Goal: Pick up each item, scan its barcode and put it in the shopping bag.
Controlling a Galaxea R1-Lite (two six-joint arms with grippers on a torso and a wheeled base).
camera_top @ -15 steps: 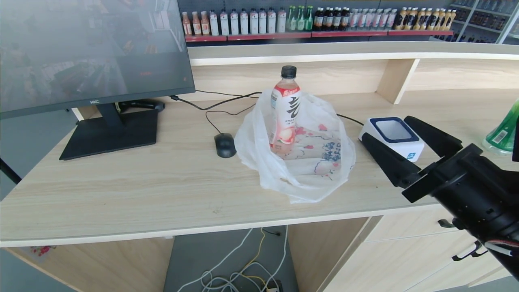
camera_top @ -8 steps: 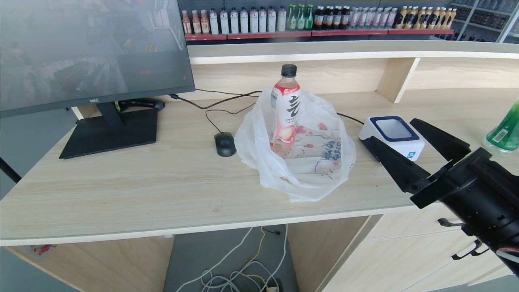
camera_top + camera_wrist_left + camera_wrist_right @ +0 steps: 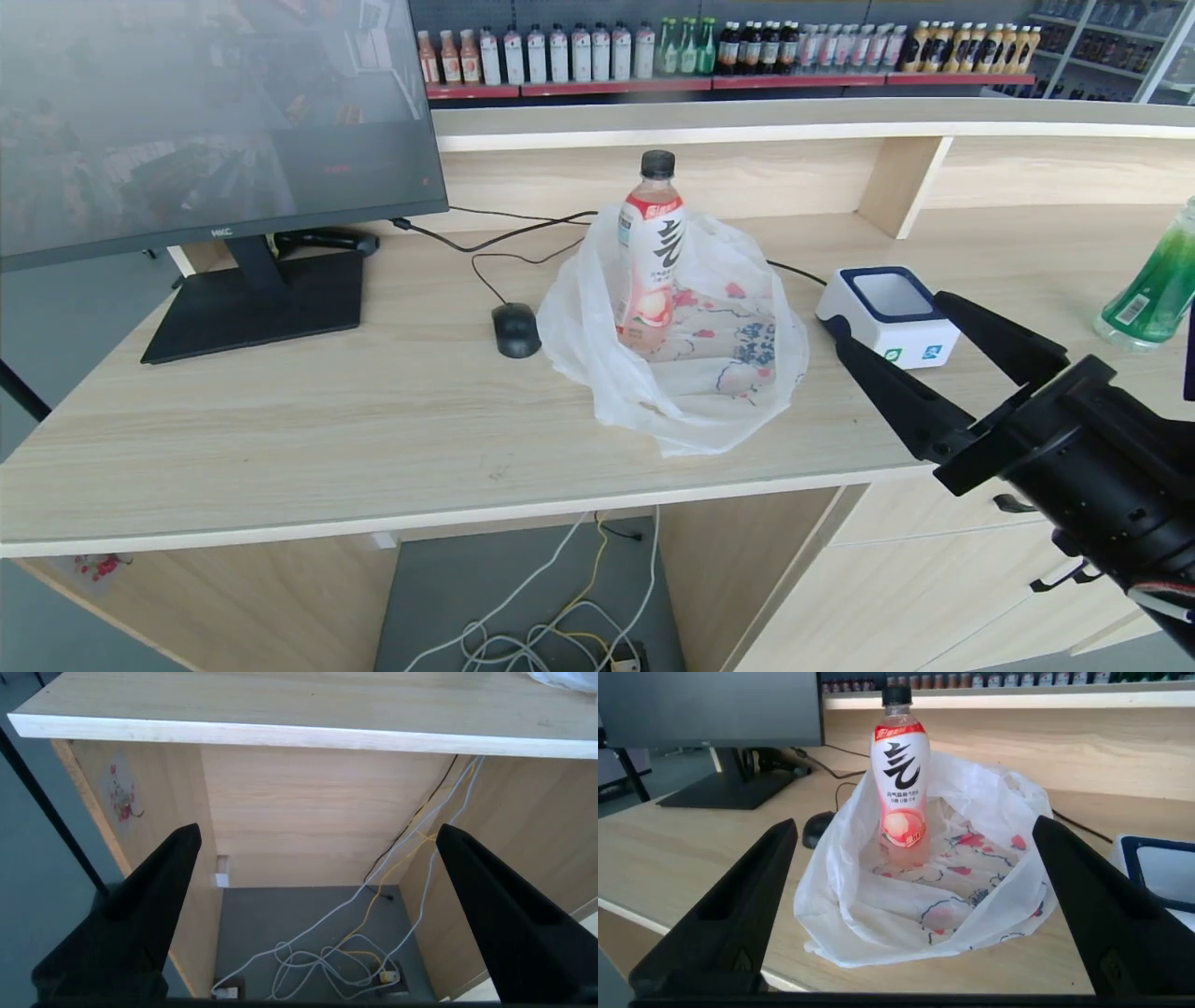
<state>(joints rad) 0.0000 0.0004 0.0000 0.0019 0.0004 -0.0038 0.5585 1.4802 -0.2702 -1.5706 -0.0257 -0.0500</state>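
A pink peach-drink bottle with a black cap stands upright inside the white plastic shopping bag at the middle of the counter. To the bag's right sits the white barcode scanner with a dark-rimmed window. A green bottle stands tilted at the counter's far right. My right gripper hangs open in front of the scanner, right of the bag, holding nothing. My left gripper is open below the counter's front edge, facing the cables underneath.
A monitor on a black stand occupies the counter's left. A black mouse lies just left of the bag, its cable running back. A raised wooden shelf runs along the back. Drawers sit under the counter's right.
My right gripper has drawn back slightly from the scanner, staying open. The head view has shifted a little, so the scene sits further left. The bottle and bag stay put.
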